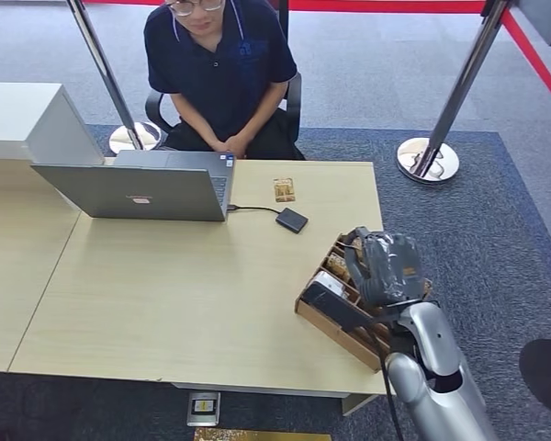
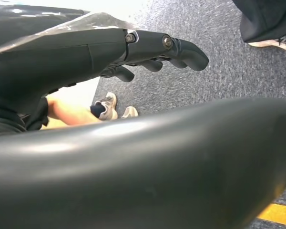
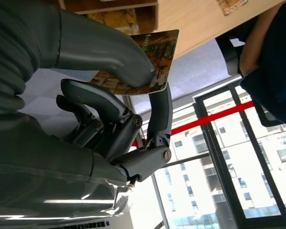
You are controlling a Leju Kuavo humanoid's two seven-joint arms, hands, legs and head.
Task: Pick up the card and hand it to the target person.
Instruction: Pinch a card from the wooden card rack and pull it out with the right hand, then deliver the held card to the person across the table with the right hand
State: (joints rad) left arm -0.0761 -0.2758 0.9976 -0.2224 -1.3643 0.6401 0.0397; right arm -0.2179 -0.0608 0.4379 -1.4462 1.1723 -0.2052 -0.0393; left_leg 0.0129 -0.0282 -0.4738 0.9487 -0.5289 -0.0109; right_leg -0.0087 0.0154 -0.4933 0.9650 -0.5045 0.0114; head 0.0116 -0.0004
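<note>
Right hand (image 3: pixel 109 119) pinches the card (image 3: pixel 148 67) between thumb and a finger above the wooden tray (image 1: pixel 331 322) at the desk's right edge; person (image 1: pixel 220 64) sits across, forward-left; left hand (image 2: pixel 145 52) hangs loosely spread

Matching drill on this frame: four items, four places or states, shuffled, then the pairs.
1. card
2. laptop
3. wooden tray
4. left hand

A. open on the desk before the seated person
B. holds nothing, above the carpet
C. at the desk's right edge, under the right hand
D. pinched between thumb and a finger

Pairs: 1-D, 2-A, 3-C, 4-B
</note>
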